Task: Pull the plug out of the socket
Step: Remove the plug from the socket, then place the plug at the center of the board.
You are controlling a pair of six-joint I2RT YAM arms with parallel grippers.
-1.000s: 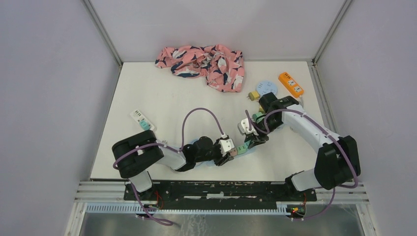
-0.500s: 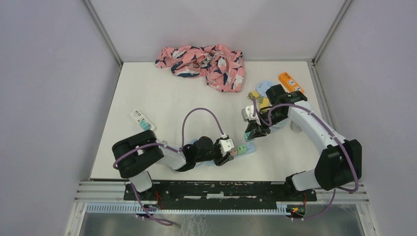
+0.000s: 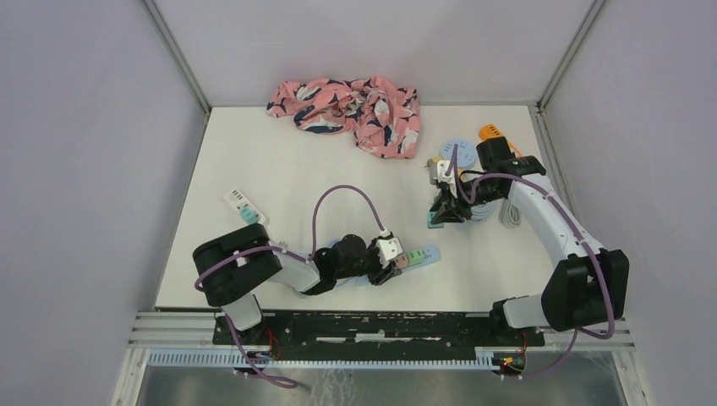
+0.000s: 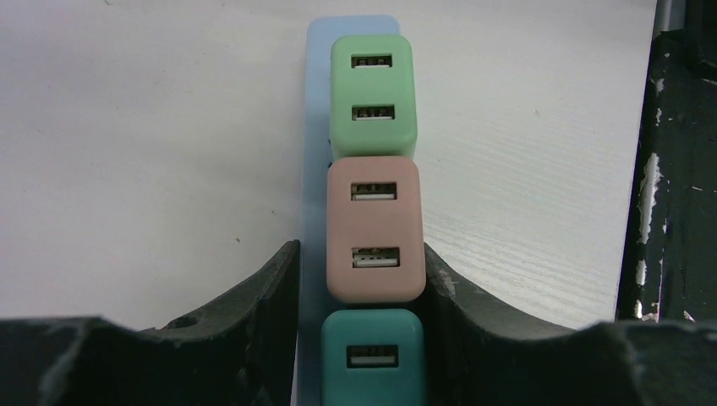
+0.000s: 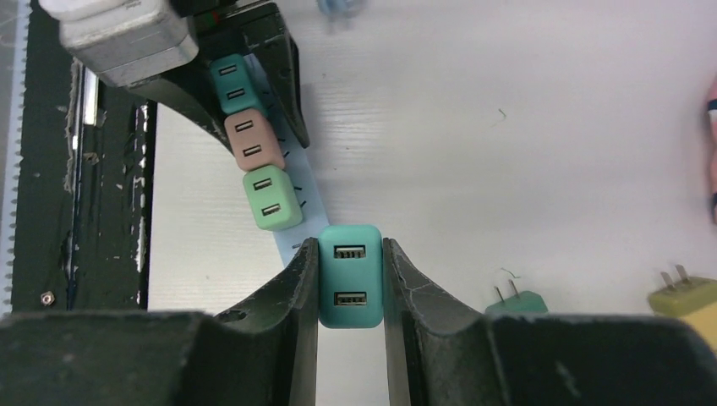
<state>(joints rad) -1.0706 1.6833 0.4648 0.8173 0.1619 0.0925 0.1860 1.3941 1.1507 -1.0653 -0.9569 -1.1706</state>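
1. Left wrist: socket strip (image 4: 314, 127) on tabletop (image 4: 152, 127) holds green plug (image 4: 372, 93), pink plug (image 4: 374, 228), seated teal plug (image 4: 372, 359); left pincer (image 4: 359, 271) clamps strip beside pink plug.
2. Right pincer (image 5: 348, 251) pinches pulled teal plug (image 5: 351, 296), clear of strip.

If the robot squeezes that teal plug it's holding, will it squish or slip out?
Probably not squish: the teal plug looks like a hard, boxy plastic block, its edges straight between the fingers of the right gripper. It might slip a little, since its sides look smooth. It's likely light, being small beside those fingers.
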